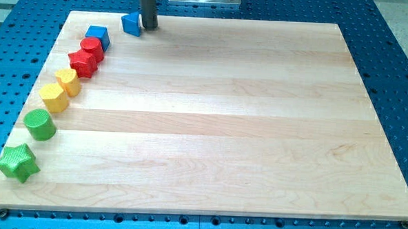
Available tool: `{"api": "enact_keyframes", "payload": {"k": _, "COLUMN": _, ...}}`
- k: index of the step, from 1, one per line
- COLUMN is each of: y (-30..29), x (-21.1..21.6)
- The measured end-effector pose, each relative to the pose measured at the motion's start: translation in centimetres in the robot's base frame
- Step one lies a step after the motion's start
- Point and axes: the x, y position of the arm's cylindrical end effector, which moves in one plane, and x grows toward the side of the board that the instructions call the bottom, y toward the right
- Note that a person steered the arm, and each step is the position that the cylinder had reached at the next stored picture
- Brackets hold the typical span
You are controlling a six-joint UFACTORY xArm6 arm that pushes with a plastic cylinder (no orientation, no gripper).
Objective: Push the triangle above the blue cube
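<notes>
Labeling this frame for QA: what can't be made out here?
- My tip: whether it touches the blue triangle on its left is too tight to tell.
- Rod above: cut off by the view's top.
- Two red blocks: overlapping, shapes unclear.
- Blue cube: lower corner hidden by a red block.

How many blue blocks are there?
2. The blue cube sits at the board's upper left; the blue triangle lies up and right of it, beside my tip. None seem hidden.

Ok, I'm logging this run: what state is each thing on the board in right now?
My tip: down, against the blue triangle's right side.
Blue triangle: at top edge, up-right of blue cube.
Red blocks: touching, below cube.
Yellow blocks: touching.
Green cylinder: upright.
Green star: flat.
</notes>
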Motion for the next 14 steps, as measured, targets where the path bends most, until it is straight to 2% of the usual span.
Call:
{"api": "enact_keyframes", "payload": {"k": 1, "y": -4.1, "x": 0.3}}
{"api": "enact_keyframes", "payload": {"k": 2, "y": -0.6, "x": 2.5}}
{"api": "enact_keyframes", "payload": {"k": 6, "y": -5.2, "x": 3.5}}
{"api": "enact_keyframes", "payload": {"k": 7, "y": -1.2, "x": 3.0}}
{"api": "enact_keyframes", "payload": {"k": 8, "y": -3.2, "x": -1.0}}
{"api": "enact_keyframes", "payload": {"k": 9, "y": -5.6, "x": -2.5}}
{"api": "enact_keyframes", "payload": {"k": 10, "y": -7.1, "x": -2.6}}
{"api": "enact_keyframes", "payload": {"k": 11, "y": -12.1, "x": -2.5}}
{"api": "enact_keyframes", "payload": {"k": 12, "y": -14.7, "x": -0.7}}
{"api": "enact_keyframes", "payload": {"k": 13, "y": -12.0, "x": 1.5}}
{"api": "enact_keyframes", "payload": {"k": 14, "y": -11.1, "x": 1.6}}
